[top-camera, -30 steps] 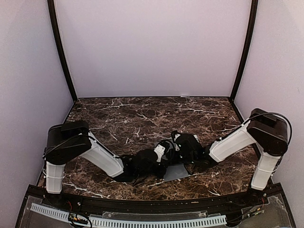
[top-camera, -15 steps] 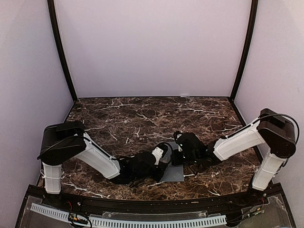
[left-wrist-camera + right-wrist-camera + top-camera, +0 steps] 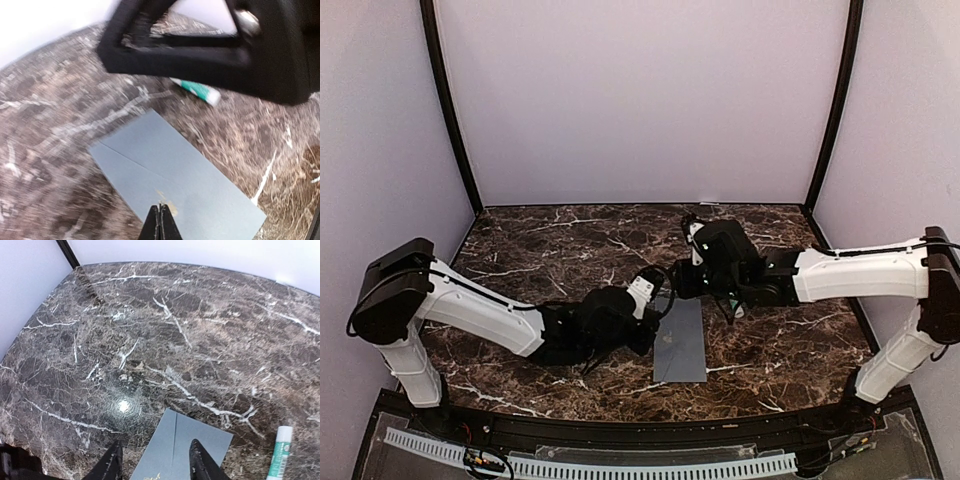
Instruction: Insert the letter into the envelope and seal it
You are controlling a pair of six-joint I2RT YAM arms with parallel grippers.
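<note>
Marble tabletop [image 3: 550, 250] bears the envelope [image 3: 681, 345], flat beneath the closed, empty left gripper [image 3: 160, 222] and the parted, empty right gripper [image 3: 156, 444].

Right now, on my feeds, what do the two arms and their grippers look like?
Both the left arm and right arm have white tube-like links with bulky black joints and thin black cables along them. The left gripper and right gripper have plain black, tapered fingers.
</note>
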